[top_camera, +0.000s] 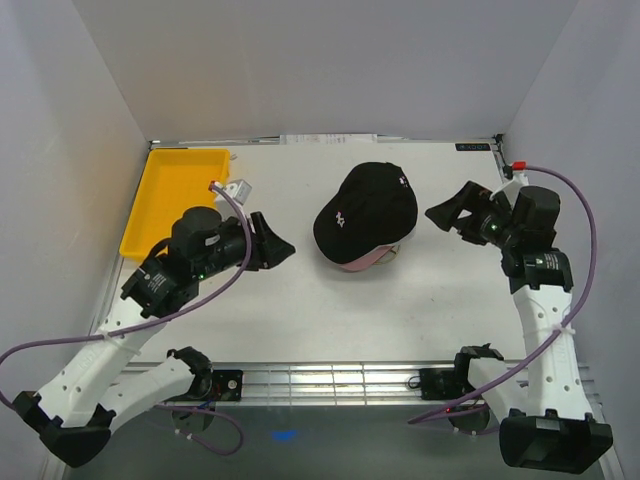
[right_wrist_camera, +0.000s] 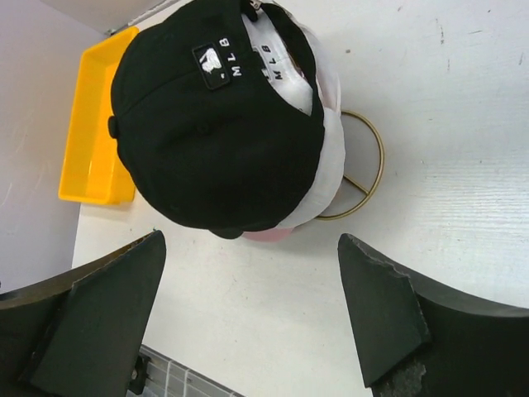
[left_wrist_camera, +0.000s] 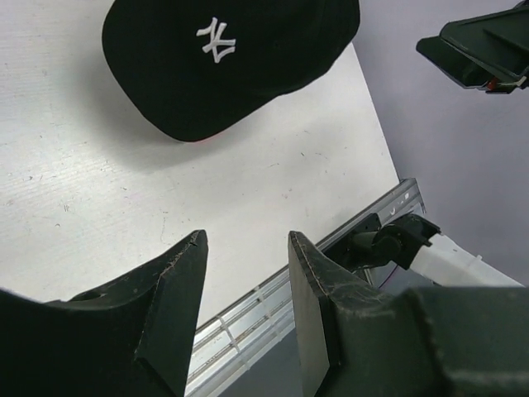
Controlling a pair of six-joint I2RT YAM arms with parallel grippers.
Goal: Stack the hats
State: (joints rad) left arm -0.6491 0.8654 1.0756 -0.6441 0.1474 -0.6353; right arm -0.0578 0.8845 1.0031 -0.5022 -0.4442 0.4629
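The black cap (top_camera: 365, 210) sits on top of a pile in the middle of the surface (top_camera: 300, 320), its logo facing the left arm. The right wrist view shows a white cap (right_wrist_camera: 331, 141) nested directly under it, and a pink brim (top_camera: 372, 262) pokes out below that. The pile rests over the gold wire stand (right_wrist_camera: 383, 157), of which only the base ring shows. No tan cap can be made out, so it may be buried inside the pile or not there at all. The left end effector (top_camera: 280, 245) hangs just left of the pile with its jaws apart and nothing between them. The right end effector (top_camera: 447, 205) hangs to the right, its jaws spread wide and also empty. Neither touches a cap. Judging from this, the stacking looks finished or very nearly so. If any move is left, it calls for pulling both arms clear without brushing the brims, or for squaring the top cap. The yellow tray (top_camera: 175, 185) lies at the back left, well apart from the pile.
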